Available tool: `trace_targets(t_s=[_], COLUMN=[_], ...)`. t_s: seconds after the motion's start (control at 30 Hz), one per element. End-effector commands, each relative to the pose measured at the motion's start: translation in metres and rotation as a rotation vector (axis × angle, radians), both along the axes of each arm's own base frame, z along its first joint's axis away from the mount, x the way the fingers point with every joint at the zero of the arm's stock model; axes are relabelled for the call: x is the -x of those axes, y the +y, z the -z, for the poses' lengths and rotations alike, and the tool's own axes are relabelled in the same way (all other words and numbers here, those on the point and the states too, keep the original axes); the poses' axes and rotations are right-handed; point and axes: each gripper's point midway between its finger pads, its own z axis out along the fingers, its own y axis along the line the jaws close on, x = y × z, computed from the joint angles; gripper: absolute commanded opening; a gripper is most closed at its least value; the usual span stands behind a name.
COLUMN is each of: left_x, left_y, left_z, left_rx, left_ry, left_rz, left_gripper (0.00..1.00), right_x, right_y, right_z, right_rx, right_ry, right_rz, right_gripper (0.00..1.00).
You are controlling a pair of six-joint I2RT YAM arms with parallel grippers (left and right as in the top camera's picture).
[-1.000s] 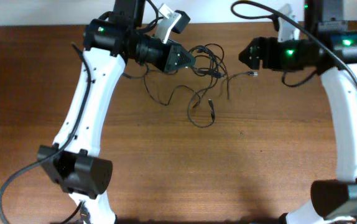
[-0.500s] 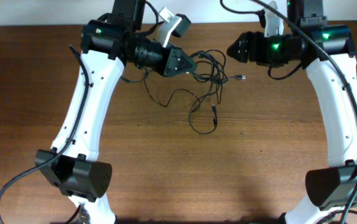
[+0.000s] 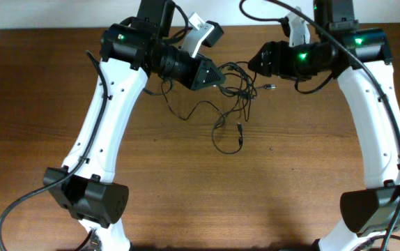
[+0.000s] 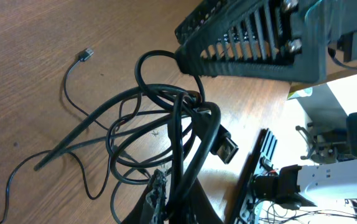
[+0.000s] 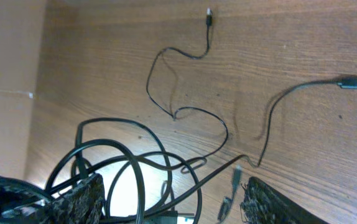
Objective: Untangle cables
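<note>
The cables (image 3: pixel 240 78) are a knot of thin black cords at the back middle of the table, with loose loops trailing toward a plug end (image 3: pixel 240 129). My left gripper (image 3: pixel 212 72) is at the left side of the knot and is shut on a bundle of cables (image 4: pixel 166 118); its fingers (image 4: pixel 180 202) pinch several strands. My right gripper (image 3: pixel 256 61) is at the right side of the knot. In the right wrist view its fingers (image 5: pixel 172 202) are spread wide with cable loops (image 5: pixel 135 168) lying between them, not gripped.
A small plug (image 3: pixel 270 86) lies just under the right gripper. Loose plug ends lie on the wood in the right wrist view (image 5: pixel 352 82) and the left wrist view (image 4: pixel 85 55). The table's back edge and a white wall are right behind both grippers.
The right arm has moved left and closed in on the knot. The left gripper has shifted slightly right with its cables. The trailing loops lie in about the same place.
</note>
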Motion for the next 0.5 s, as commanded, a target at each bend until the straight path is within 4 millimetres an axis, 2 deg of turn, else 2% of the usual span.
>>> trace_targets(t_s=[0.0,0.1,0.23,0.3,0.4,0.43,0.47], left_x=[0.002,0.002,0.002,0.002,-0.001,-0.003,-0.007], left_y=[0.001,0.001,0.001,0.001,0.002,0.005,0.008], left_z=[-0.009,-0.009,-0.009,-0.010,-0.009,-0.006,-0.002], left_rx=[0.011,0.011,0.011,0.011,0.001,-0.020,-0.050], left_ry=[-0.022,-0.022,-0.022,-0.023,-0.033,-0.040,-0.050], left_rz=[0.000,0.000,0.000,-0.001,-0.008,-0.021,-0.039], left_gripper=[0.00,0.00,0.00,0.00,0.00,0.00,0.00], right_x=[-0.002,-0.002,-0.006,-0.008,-0.013,-0.016,-0.019], right_y=[0.008,0.010,-0.002,-0.007,-0.014,-0.019,-0.023], right_z=[0.012,0.025,0.046,0.050,0.050,0.046,0.040], right_rx=[0.047,0.076,0.157,0.186,0.210,0.206,0.196], right_ry=[0.016,0.048,0.095,0.095,0.081,0.069,0.056], right_rz=[-0.016,-0.016,0.028,0.043,0.075,0.088,0.098], right_gripper=[0.71,0.68,0.65,0.59,0.39,0.31,0.18])
